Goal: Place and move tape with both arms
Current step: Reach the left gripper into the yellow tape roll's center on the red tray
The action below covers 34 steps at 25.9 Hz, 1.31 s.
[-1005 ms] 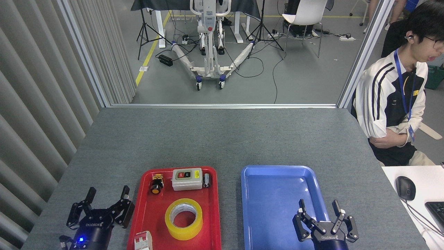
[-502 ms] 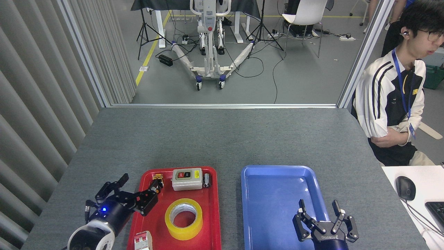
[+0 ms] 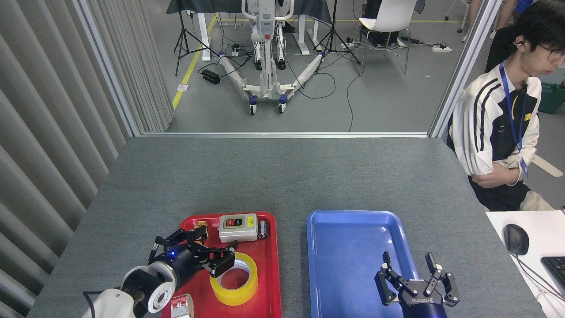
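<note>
The grey table (image 3: pixel 282 176) carried a red tray (image 3: pixel 269 282), and a blue tray (image 3: pixel 348 247) lay just right of it. Inside the red tray, toward its near end, lay the tape (image 3: pixel 236 291) (flat, core up). The left gripper (image 3: pixel 212 247) hung over the tape's left rim, fingers spread. The right gripper (image 3: pixel 410 270) stood open over the blue tray, well right of the red tray.

Robotics lab, open-plan. Grey felt-topped table (image 3: pixel 282 176) set against partition frame (image 3: pixel 463 66). Beyond it: concrete floor with yellow tape line (image 3: pixel 190 66), wheeled white rig (image 3: pixel 267 53), tripods (image 3: pixel 185 35), loose cables (image 3: pixel 348 92), power strips, white chair (image 3: pixel 388 22). Seated person (image 3: pixel 503 132) with lanyard at desk with mouse (image 3: pixel 515 239), keyboard.
</note>
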{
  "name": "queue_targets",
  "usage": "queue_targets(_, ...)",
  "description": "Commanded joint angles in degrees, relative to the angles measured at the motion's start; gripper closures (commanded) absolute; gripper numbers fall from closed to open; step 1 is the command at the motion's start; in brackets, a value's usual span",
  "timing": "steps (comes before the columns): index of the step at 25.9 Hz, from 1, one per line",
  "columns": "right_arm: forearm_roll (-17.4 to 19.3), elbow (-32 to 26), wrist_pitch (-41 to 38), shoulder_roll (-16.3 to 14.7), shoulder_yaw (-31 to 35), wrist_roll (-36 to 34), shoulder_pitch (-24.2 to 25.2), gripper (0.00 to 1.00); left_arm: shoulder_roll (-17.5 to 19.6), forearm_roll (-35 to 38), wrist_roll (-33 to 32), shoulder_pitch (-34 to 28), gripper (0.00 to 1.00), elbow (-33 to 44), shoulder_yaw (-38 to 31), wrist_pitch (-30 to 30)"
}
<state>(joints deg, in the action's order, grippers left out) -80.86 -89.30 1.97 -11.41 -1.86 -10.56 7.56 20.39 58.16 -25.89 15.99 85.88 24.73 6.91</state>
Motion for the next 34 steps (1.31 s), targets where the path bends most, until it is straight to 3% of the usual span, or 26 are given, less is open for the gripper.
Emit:
queue_targets(1, 0.0, 0.0, -0.2, 0.0, -0.1, 0.0, 0.0, 0.00, 0.1, -0.1, -4.3, 1.4, 0.00, -0.1, 3.5, -5.0)
queue_targets(6, 0.0, 0.0, -0.2, 0.1, -0.2, -0.1, 0.1, 0.00, -0.2, -0.2, -23.3, 2.8, 0.00, 0.7, 3.7, -10.0)
queue_targets(21, -1.1, 0.2, -0.7, 0.1, -0.2, -0.2, 0.1, 0.00, -1.5, -0.2, -27.7, 8.3, 0.01, -6.6, 6.1, -10.8)
queue_targets(24, -1.1, 0.2, -0.7, 0.1, -0.2, -0.2, 0.2, 0.00, -1.8, -0.1, -30.9, 8.6, 0.12, -8.2, 6.6, -10.5)
queue_targets(30, -1.1, 0.2, -0.7, 0.2, -0.2, -0.2, 0.2, 0.00, -2.4, -0.1, -31.3, 9.3, 0.19, -9.5, 6.8, -10.4)
queue_targets(32, -1.1, 0.2, -0.7, 0.3, -0.2, -0.2, 0.2, 0.00, -2.5, -0.1, -31.3, 9.3, 0.33, -10.4, 6.9, -10.2)
queue_targets(34, -1.1, 0.3, -0.7, 0.3, -0.2, -0.2, 0.2, 0.00, -2.7, -0.1, -31.4, 9.4, 0.58, -10.8, 7.8, -10.1)
